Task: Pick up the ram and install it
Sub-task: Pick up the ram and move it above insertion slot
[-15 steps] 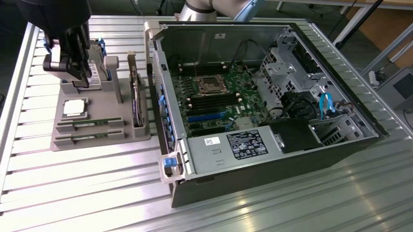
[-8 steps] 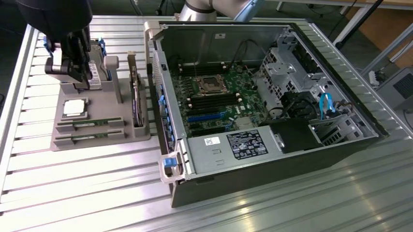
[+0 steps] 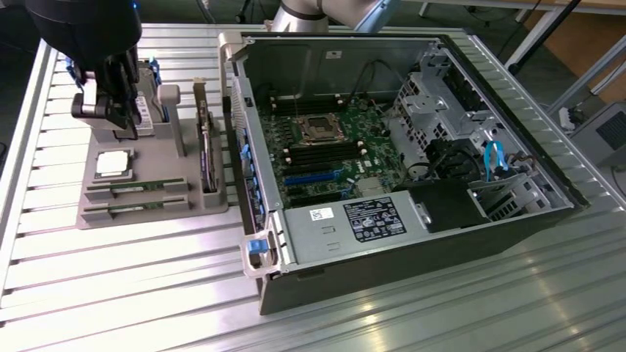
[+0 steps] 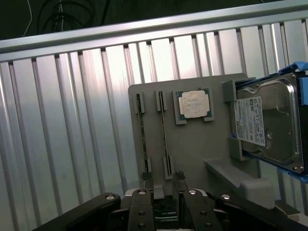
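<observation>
On the worktop [image 3: 117, 279] a tray [image 3: 157, 165] lies at the exterior view's left of the computer case [image 3: 333, 55]. On the tray, two ram sticks [image 3: 137, 187] lie in front, with the processor [image 3: 113, 163] behind them.

Hard drive [image 4: 267, 125]: one end cut off at the wrist view's edge; partly hidden behind the gripper [image 3: 119, 121] in the exterior view. Ram sticks [image 4: 163, 134]: edge-on, chips too small to tell.
</observation>
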Action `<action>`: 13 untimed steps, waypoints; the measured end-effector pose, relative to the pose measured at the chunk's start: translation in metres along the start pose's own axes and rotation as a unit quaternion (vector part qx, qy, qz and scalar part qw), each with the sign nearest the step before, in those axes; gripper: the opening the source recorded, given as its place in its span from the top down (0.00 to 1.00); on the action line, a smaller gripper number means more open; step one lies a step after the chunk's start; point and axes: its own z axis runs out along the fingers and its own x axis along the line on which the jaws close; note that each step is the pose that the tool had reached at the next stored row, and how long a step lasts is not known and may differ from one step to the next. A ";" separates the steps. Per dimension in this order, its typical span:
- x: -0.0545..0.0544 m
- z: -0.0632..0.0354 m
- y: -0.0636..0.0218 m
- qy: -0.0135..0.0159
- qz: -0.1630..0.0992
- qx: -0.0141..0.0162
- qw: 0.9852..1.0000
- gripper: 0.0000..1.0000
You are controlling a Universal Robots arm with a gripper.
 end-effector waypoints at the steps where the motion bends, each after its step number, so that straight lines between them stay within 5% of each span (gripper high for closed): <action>1: 0.000 0.0007 0.0000 0.000 0.000 0.000 1.000 0.70; 13: 0.000 0.0082 -0.0003 0.000 -0.006 0.000 1.000 0.70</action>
